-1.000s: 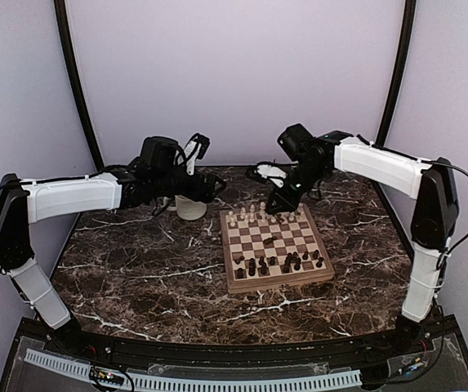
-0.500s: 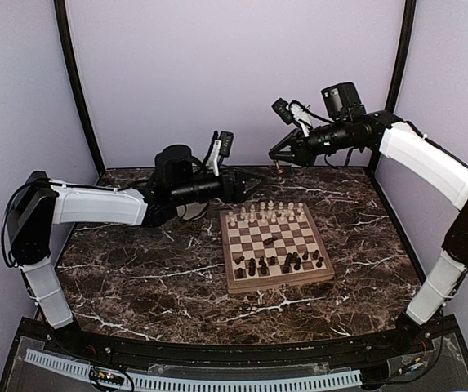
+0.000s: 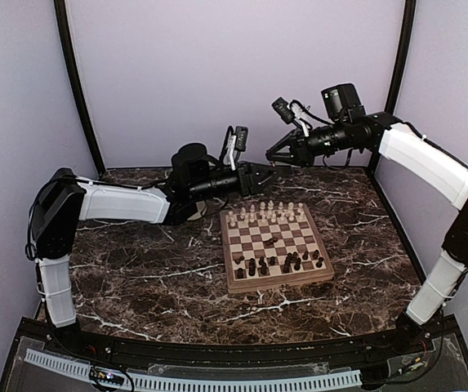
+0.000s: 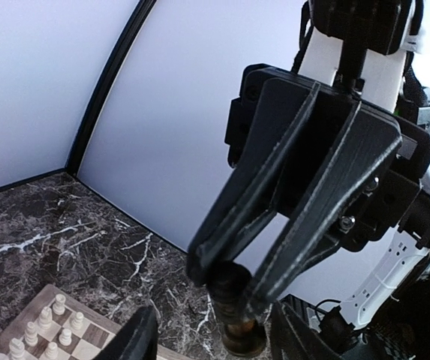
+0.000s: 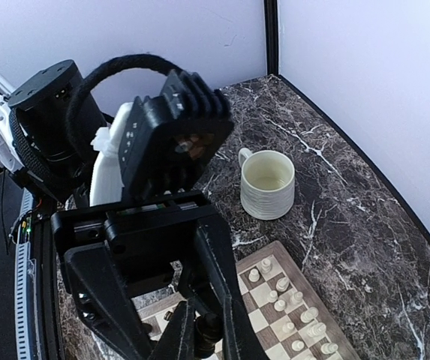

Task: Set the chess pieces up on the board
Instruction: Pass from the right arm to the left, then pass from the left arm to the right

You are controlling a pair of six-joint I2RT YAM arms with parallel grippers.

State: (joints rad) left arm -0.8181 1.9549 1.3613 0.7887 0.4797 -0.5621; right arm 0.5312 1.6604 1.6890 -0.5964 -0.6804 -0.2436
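Note:
High above the back edge of the board (image 3: 278, 282), my right gripper (image 3: 271, 155) is shut on a dark chess piece (image 4: 239, 319). The left wrist view shows that piece (image 5: 208, 334) pinched between the right gripper's (image 5: 207, 337) fingertips. My left gripper (image 3: 260, 173) meets it there in mid-air. Its fingers (image 4: 136, 337) stand apart on either side of the piece's base, not touching it. White chess pieces (image 3: 266, 214) fill the board's far rows. Dark ones (image 3: 278, 263) stand along the near rows, and one lies near the middle (image 3: 270, 241).
A cream mug (image 5: 267, 184) stands on the marble tabletop (image 3: 152, 278) left of the board's far corner, under my left arm. Purple walls and black corner posts enclose the back and sides.
My right gripper rose from the board's far edge with the dark piece, then held still. My left arm stretched right to meet it, and its fingers narrowed around the piece.

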